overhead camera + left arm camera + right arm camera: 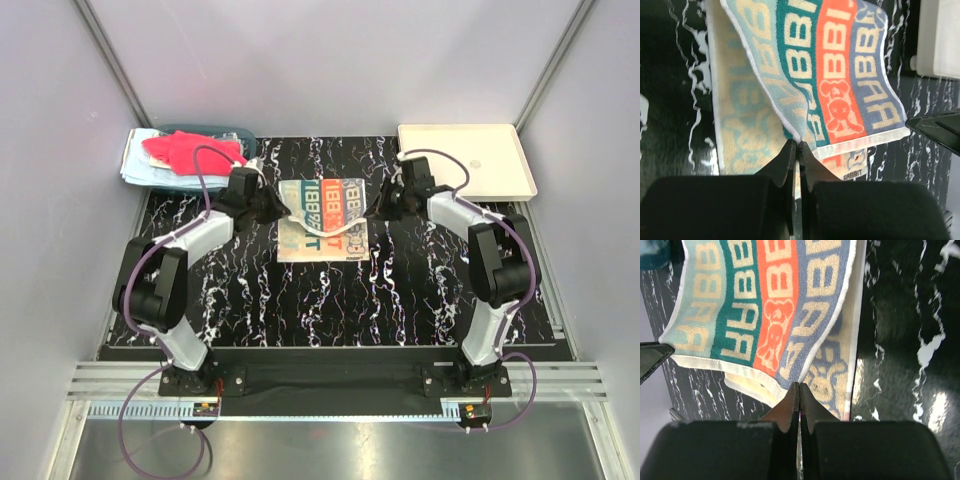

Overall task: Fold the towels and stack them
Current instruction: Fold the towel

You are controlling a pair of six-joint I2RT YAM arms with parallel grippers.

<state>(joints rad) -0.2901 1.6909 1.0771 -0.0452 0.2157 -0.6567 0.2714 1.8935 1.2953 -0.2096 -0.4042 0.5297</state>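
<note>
Together, the left pincer (pixel 798 144) and right pincer (pixel 799 385) each pinch a corner of the striped rabbit towel (pixel 322 215), half-folded on the bench (pixel 400 290).

1. Your table (pixel 400 300) has a black top veined with white, like marble.
2. At its middle lies the striped towel (pixel 322 222). The bright lettered bands face up on the far side, and the pale underside shows nearer you.
3. A cream tray (pixel 455 150) sits at the far-right corner.
4. A teal basket (pixel 215 130) sits at the far-left corner, with a red-pink towel (pixel 185 150) heaped in it.
</note>
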